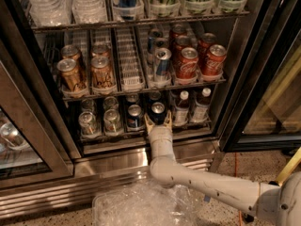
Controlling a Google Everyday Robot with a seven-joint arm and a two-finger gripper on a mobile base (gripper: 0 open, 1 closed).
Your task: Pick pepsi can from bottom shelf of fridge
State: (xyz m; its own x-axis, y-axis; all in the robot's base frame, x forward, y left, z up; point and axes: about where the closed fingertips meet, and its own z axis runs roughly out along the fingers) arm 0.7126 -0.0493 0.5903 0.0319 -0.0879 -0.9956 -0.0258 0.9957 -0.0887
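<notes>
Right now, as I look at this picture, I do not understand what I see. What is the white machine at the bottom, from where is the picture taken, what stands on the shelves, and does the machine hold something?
The white thing is a robot arm on a mobile base. It ends in a gripper with two jaws. There is only one camera. It looks down on the arm and into a fridge; where it is mounted is not known. The gripper is at the front lip of the bottom shelf. Its jaws are apart, one on each side of a dark-blue pepsi can. Nothing is held yet, and I cannot tell whether the jaws touch the can. On the same shelf stand silver-topped cans and small bottles. One shelf higher are gold-brown cans and red Coca-Cola cans.
</notes>
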